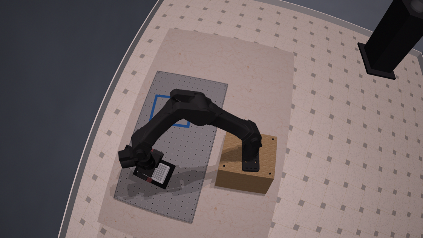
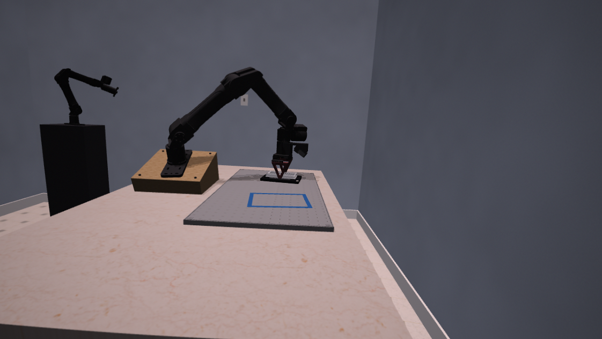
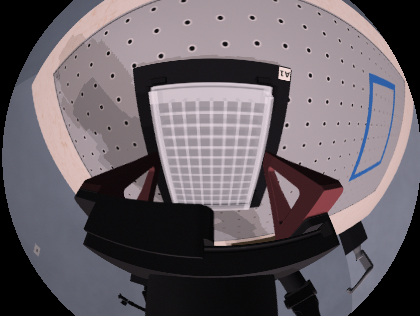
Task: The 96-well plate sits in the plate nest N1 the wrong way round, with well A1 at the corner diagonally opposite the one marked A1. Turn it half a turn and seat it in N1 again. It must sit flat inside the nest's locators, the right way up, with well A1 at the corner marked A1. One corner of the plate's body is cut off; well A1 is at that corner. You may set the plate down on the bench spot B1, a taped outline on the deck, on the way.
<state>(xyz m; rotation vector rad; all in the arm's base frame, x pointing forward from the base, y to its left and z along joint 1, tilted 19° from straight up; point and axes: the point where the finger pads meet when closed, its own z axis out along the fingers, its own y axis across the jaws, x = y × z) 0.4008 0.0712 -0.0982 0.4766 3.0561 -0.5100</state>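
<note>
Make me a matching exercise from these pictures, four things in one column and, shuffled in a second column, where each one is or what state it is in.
Things:
1. 96-well plate
2. gripper
3. bench spot B1
4. arm's base

States or places:
A. bolted on a wooden block
B. blue taped outline with nothing inside it
C. open, fingers either side of the plate's near end
D. lying in the black nest N1

Pairs: 1-D, 2-C, 3-B, 4-A
</note>
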